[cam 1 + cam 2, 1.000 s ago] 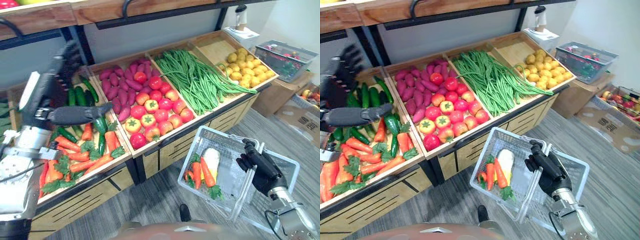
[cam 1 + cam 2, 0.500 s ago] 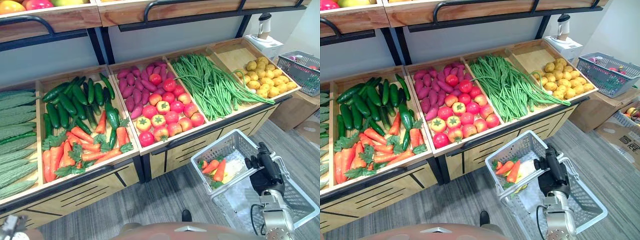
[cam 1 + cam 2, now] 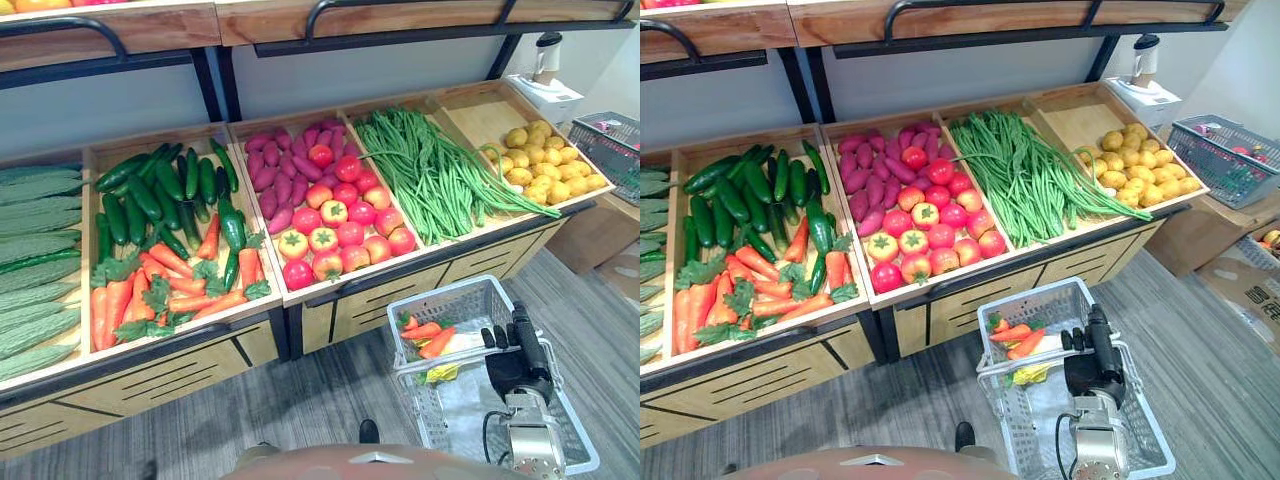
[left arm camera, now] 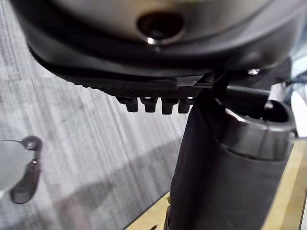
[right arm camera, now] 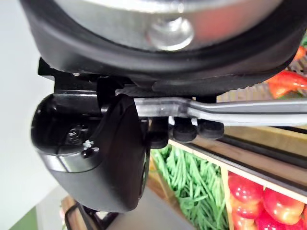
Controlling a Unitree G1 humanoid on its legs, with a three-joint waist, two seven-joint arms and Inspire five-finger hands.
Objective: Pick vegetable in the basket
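Basket swung level in right robot hand, below tomatoes.

This is a shop, more exactly the vegetable section of a grocery. A long wooden display stand is divided into sloping bins. Each bin holds one or two kinds of produce piled for sale: bitter melons, cucumbers, carrots, sweet potatoes, tomatoes, green beans, potatoes. Above the stand runs a second wooden shelf. In front of the stand there is a plastic shopping basket, and another grey basket stands beside the stand's potato end.
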